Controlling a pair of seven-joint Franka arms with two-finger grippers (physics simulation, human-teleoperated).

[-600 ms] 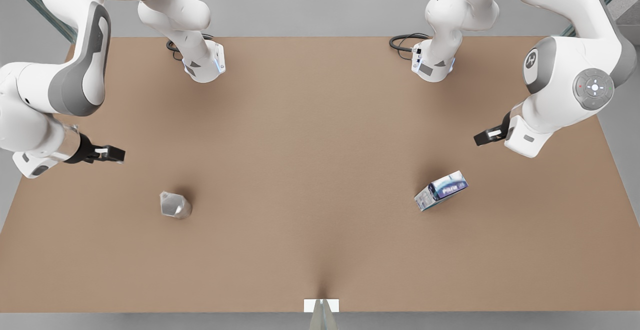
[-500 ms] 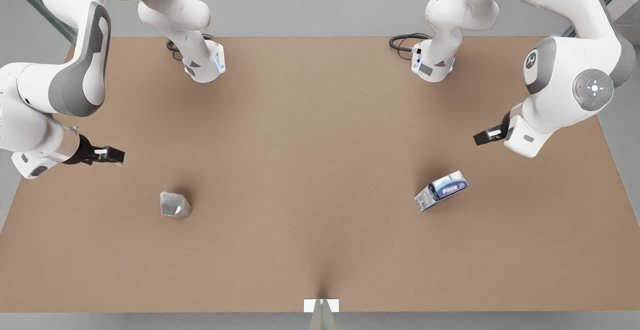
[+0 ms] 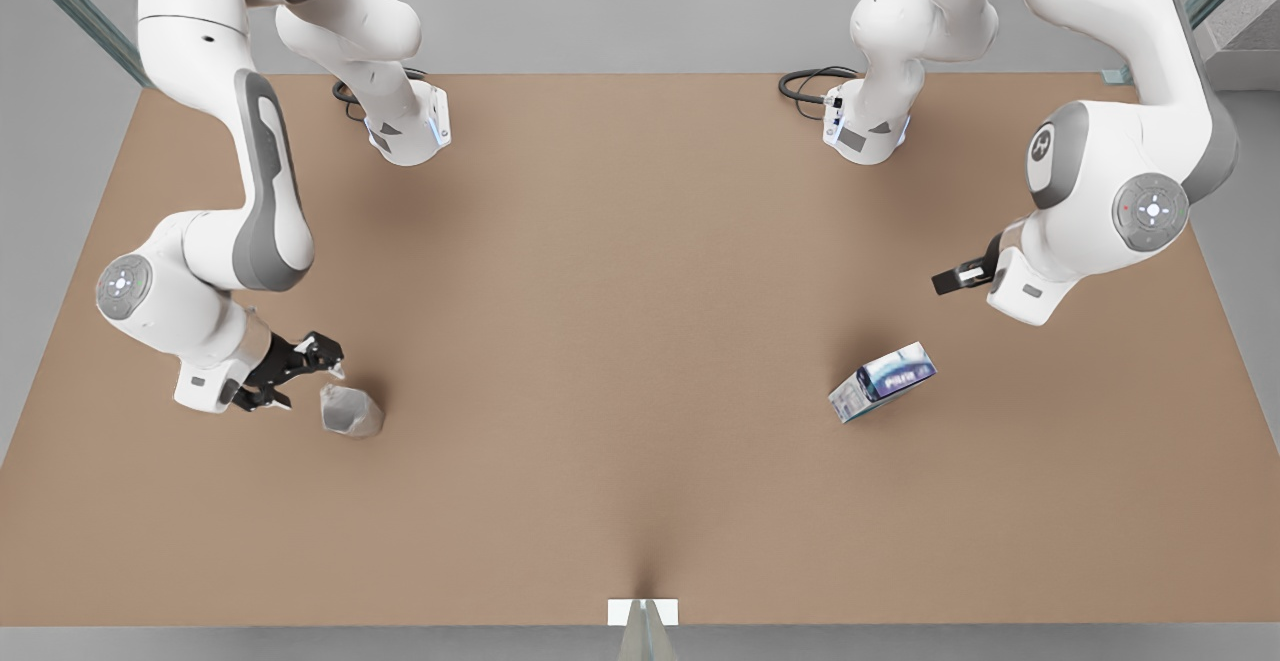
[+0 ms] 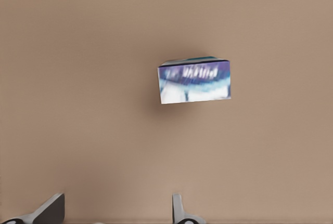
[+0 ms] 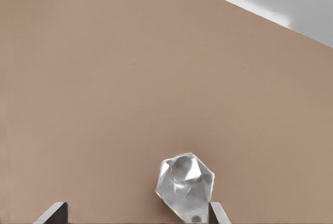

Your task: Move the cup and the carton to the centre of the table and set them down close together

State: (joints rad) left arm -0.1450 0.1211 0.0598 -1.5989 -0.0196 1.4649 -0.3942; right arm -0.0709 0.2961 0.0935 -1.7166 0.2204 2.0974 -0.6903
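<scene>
The silvery faceted cup (image 3: pixel 351 411) stands on the tan table (image 3: pixel 640 281) toward the front view's left. My right gripper (image 3: pixel 308 375) hangs open just beside it, on the side nearer the table's left edge. In the right wrist view the cup (image 5: pixel 184 185) sits close to one fingertip (image 5: pixel 217 214), with the jaws spread wide. The blue and white carton (image 3: pixel 883 381) lies toward the front view's right. My left gripper (image 3: pixel 950 279) hovers open behind and to the right of it, apart from it. In the left wrist view the carton (image 4: pixel 195 80) lies well ahead of the fingertips (image 4: pixel 178 208).
Both arm bases (image 3: pixel 408 126) (image 3: pixel 865 131) stand at the table's back edge with black cables beside them. A small white marker (image 3: pixel 642 611) sits at the middle of the front edge. Bare tabletop stretches between the cup and the carton.
My right arm swung in and down toward the cup, bringing its gripper from well behind it to right beside it. My left gripper shifted slightly toward the front view's left.
</scene>
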